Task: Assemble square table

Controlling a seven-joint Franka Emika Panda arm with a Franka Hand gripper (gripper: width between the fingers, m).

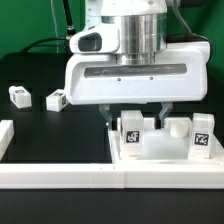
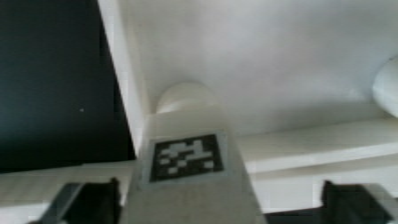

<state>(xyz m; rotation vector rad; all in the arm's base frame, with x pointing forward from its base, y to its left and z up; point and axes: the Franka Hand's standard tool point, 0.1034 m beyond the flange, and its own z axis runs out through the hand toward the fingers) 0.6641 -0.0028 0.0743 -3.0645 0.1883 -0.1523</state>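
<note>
The gripper (image 1: 137, 117) stood released, its jaws straddling the upright tagged leg (image 1: 132, 131) with a gap visible on at least one side. The leg stood directly beneath the gripper, on the square table top (image 1: 168, 150). A sound grasp required centring the jaws, then closing squarely on the leg's flat sides while keeping it vertical.

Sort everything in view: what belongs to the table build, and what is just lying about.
Job: table top; leg below the claw; claw; another leg on the top; two loose legs.
Lying about: white border bars.
</note>
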